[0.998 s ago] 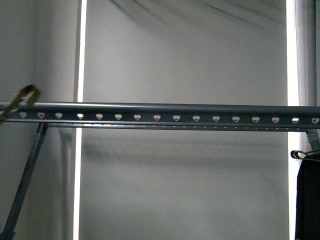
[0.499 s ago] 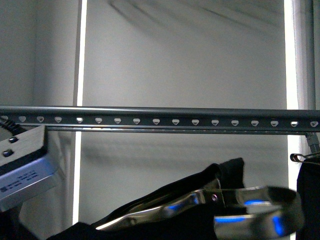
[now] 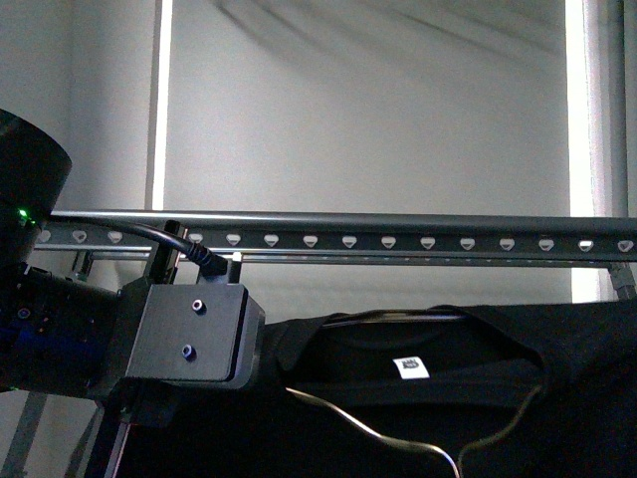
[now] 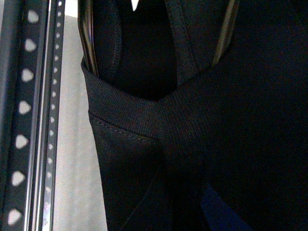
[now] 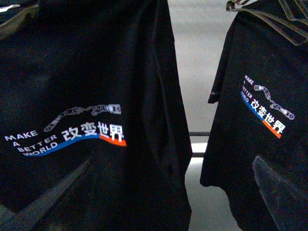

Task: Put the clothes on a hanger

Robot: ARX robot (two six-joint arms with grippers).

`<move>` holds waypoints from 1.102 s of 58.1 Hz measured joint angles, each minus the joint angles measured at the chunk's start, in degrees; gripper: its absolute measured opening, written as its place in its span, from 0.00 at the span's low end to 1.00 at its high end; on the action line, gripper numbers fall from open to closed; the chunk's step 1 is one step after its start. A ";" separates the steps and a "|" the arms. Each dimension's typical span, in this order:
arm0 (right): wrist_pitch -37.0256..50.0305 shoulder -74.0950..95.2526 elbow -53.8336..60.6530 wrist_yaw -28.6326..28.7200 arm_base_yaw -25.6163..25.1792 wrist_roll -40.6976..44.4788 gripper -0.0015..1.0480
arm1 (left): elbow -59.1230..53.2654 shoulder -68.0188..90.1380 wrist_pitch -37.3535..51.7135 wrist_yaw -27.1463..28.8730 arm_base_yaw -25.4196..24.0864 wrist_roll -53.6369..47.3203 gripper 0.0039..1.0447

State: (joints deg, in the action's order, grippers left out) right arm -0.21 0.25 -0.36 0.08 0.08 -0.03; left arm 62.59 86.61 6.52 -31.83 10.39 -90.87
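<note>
Seeing the black T-shirt (image 3: pixel 478 398) up just below the grey heart-hole rail (image 3: pixel 398 242), with its collar and white neck label (image 3: pixel 411 366) facing front and a thin wire (image 3: pixel 378 426) curving under the label. The left arm's wrist block (image 3: pixel 189 339) sits under the rail at the shirt's shoulder; the left gripper itself is hidden, so I can't tell its grip. Right gripper (image 5: pixel 172 160) jaws are spread, clamping nothing, and it faces the shirt's chain print (image 5: pixel 72 130) and a second printed T-shirt (image 5: pixel 264 110) beside it.

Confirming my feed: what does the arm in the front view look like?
The left arm is black, with a boxy housing bearing two small round holes, a black cable plugged into its top, and a green light on its rounded joint.
</note>
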 joint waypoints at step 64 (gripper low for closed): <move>43.23 44.96 -12.72 49.99 -11.15 47.69 0.93 | 0.00 0.04 0.61 -1.11 0.81 -5.75 0.04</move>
State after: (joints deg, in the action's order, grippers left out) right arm 43.03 45.21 -13.08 50.06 -11.07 47.66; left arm 62.59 86.65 7.14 -32.95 11.20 -96.62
